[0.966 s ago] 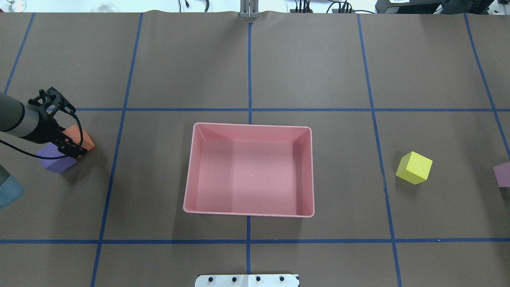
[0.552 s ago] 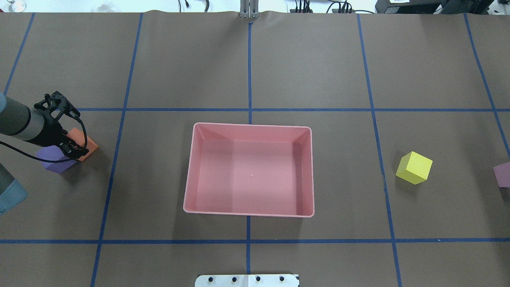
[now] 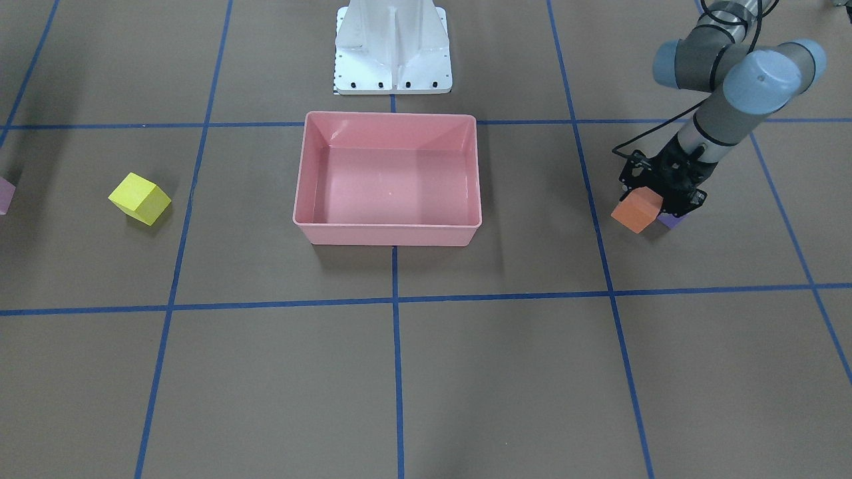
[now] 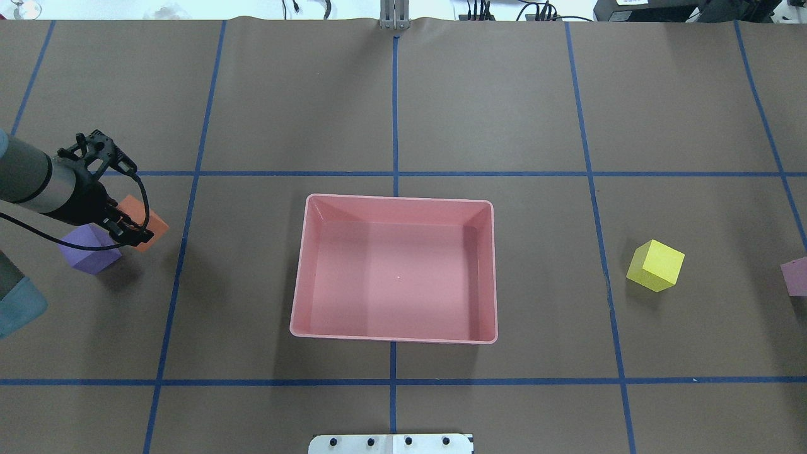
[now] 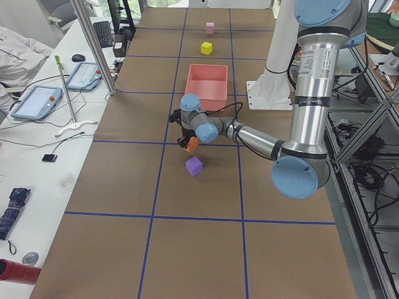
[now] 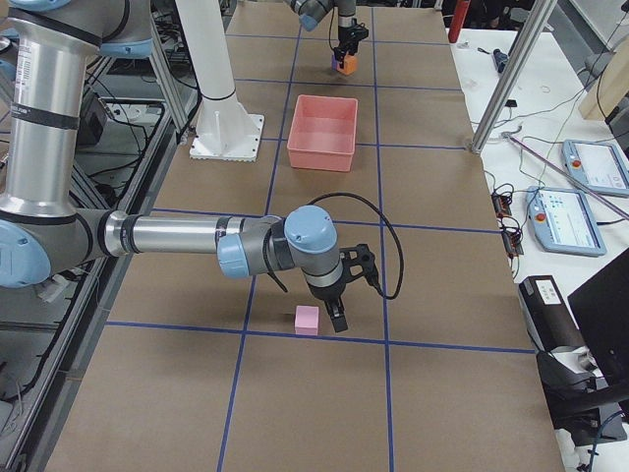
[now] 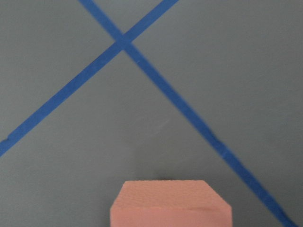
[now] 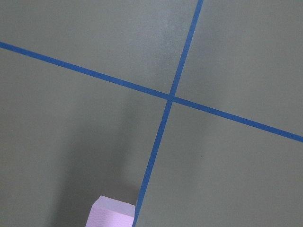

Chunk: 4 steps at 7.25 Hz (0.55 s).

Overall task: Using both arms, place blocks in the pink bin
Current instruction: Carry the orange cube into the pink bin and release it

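Note:
My left gripper [image 4: 131, 232] is shut on the orange block [image 4: 149, 221], held just right of the purple block [image 4: 88, 250] at the table's left. In the front view the gripper [image 3: 655, 193] grips the orange block [image 3: 638, 210] with the purple block [image 3: 671, 220] behind it. The pink bin [image 4: 397, 277] stands empty at the centre. The yellow block [image 4: 656, 265] lies right of it. The light pink block [image 4: 795, 276] is at the right edge. My right gripper [image 6: 339, 313] hangs beside the pink block [image 6: 308, 318]; I cannot tell if it is open or shut.
The white pedestal [image 3: 393, 46] stands near the bin on the robot's side. Blue tape lines cross the brown table cover. The right wrist view shows the pink block [image 8: 111, 213] at its bottom edge, next to a tape crossing.
My left gripper has moved to the right with the orange block, away from the purple block, which stays put. Bin, yellow and pink blocks have not moved.

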{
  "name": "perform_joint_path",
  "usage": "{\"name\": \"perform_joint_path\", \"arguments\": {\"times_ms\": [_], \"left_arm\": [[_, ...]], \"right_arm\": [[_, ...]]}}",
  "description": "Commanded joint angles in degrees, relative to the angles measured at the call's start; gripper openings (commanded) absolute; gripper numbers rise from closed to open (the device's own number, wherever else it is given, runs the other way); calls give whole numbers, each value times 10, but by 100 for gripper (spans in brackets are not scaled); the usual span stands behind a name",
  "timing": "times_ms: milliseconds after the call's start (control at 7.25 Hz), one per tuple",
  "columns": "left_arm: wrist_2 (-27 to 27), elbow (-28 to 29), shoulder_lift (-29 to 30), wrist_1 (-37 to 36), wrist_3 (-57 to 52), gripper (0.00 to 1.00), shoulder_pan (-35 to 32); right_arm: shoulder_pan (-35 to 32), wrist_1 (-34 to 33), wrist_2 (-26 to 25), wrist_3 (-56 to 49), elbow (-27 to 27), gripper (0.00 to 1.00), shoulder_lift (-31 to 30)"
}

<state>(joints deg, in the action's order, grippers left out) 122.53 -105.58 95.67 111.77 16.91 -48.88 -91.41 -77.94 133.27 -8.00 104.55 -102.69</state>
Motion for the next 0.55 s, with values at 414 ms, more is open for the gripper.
{"name": "perform_joint_path", "arguments": {"times_ms": [414], "left_arm": [[-65, -90, 218, -214, 305, 13, 93]], "right_arm": [[58, 93, 26, 199, 6, 99, 2]]}}
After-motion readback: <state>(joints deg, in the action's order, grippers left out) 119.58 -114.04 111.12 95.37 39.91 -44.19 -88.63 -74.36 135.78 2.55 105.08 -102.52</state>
